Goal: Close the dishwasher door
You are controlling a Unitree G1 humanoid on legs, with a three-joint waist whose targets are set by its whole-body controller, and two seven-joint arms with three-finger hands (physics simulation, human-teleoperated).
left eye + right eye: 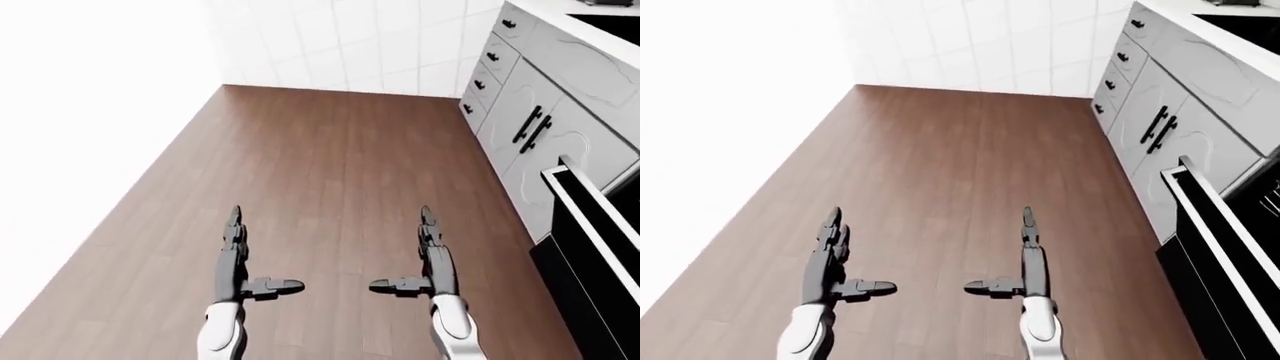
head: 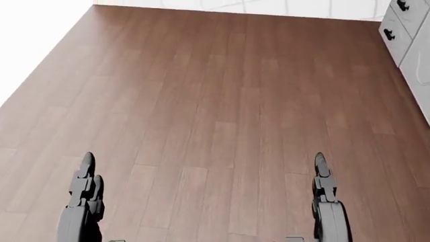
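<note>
Wooden floor filled the view. Both hands, left hand and right hand, hung spread and empty. What seemed the open dishwasher door lay at three o'clock, nearer the right hand, its edge running eleven-to-five.

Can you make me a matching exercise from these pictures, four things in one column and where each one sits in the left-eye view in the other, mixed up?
Things:
1. dishwasher door
2. left hand
3. tiled wall
4. cabinet doors with black handles

Places in the left-eye view:
A. top centre
B. bottom left of centre, over the wood floor
C. right edge, lower half, standing open
D. right side, above the open door

Pairs: 1-C, 2-B, 3-A, 4-D
</note>
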